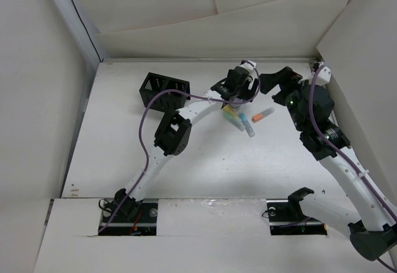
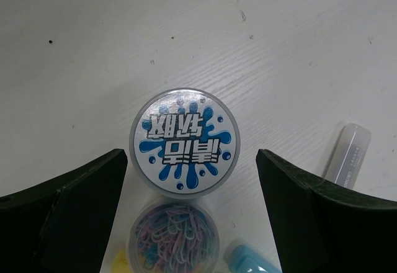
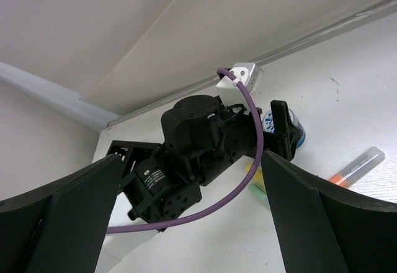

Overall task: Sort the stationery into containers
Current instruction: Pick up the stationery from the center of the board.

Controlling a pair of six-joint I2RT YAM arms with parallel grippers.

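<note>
A small round jar (image 2: 184,143) with a grey-rimmed lid and a blue splash label sits between the fingers of my left gripper (image 2: 192,167). The jaws stand open with a gap on each side. Just below the jar in the view is a separate clear round container full of coloured paper clips (image 2: 172,236). A yellow stick (image 1: 230,112), a light blue stick (image 1: 247,125) and an orange stick (image 1: 263,114) lie close by on the table. The black organizer box (image 1: 162,90) stands to the left. My right gripper (image 1: 277,82) hovers open and empty to the right, facing the left arm.
White walls (image 1: 43,99) enclose the table on three sides. The left arm's purple cable (image 3: 251,130) loops across the right wrist view. A pale green stick (image 3: 258,187) lies beside the left gripper's fingers.
</note>
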